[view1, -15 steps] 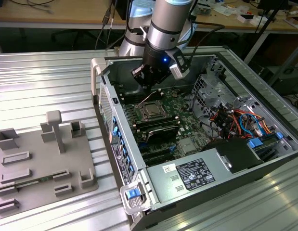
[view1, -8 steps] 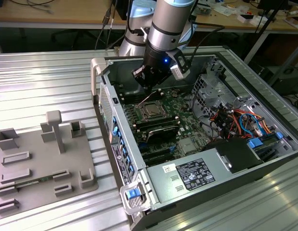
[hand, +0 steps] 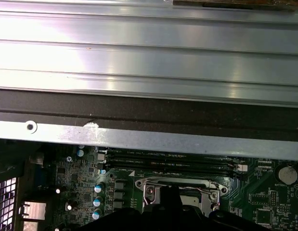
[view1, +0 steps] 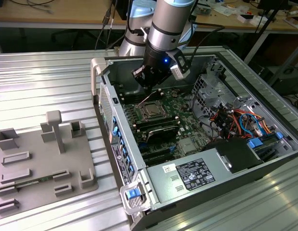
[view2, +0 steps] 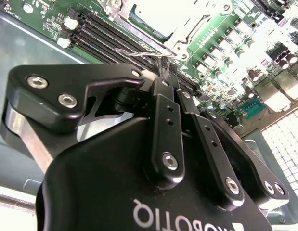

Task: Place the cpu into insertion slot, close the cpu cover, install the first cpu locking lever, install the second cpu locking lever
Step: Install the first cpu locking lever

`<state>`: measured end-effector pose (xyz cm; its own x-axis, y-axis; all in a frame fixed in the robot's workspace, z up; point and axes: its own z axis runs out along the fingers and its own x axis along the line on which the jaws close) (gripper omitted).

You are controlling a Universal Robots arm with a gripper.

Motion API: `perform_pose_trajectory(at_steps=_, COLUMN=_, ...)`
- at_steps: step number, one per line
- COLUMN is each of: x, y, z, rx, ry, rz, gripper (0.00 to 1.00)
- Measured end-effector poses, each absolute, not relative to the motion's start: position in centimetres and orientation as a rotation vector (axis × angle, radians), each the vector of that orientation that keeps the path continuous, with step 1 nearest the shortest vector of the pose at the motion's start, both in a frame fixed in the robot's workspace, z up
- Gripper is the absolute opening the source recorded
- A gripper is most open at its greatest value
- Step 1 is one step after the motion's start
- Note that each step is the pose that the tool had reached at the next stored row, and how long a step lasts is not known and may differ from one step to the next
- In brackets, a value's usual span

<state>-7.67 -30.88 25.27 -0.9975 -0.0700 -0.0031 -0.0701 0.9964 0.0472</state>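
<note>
Inside the open computer case, the insertion slot [view1: 152, 111] sits on the green board with the silvery cpu cover [view2: 187, 34] lying flat over it. The cpu [view2: 158, 14] shows as a pale face through the cover's cut-out. My gripper [view1: 148, 88] hangs just above the slot's far side, in the exterior view. In the second wrist view my gripper [view2: 164, 69] is shut, the black fingers [view2: 166, 126] side by side with nothing between them. Their tips sit right at a thin wire locking lever [view2: 139, 52] beside the slot. The first wrist view has the cover [hand: 177, 184] just beyond my gripper [hand: 172, 197].
Long black memory slots [view2: 105, 33] run beside the slot. The case's metal wall [hand: 149, 137] stands close behind it. A power supply [view1: 192, 174] and coloured cables [view1: 240, 120] fill the exterior view's right. A grey fixture tray [view1: 43, 163] lies outside the case at that view's left.
</note>
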Motion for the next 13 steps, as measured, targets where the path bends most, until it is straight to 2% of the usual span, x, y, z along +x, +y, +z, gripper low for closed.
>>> perform_pose_trajectory(at_steps=13, x=-6.6, y=-30.3, z=24.3, rx=-0.11, ry=3.138, rz=0.065, gripper=0.11)
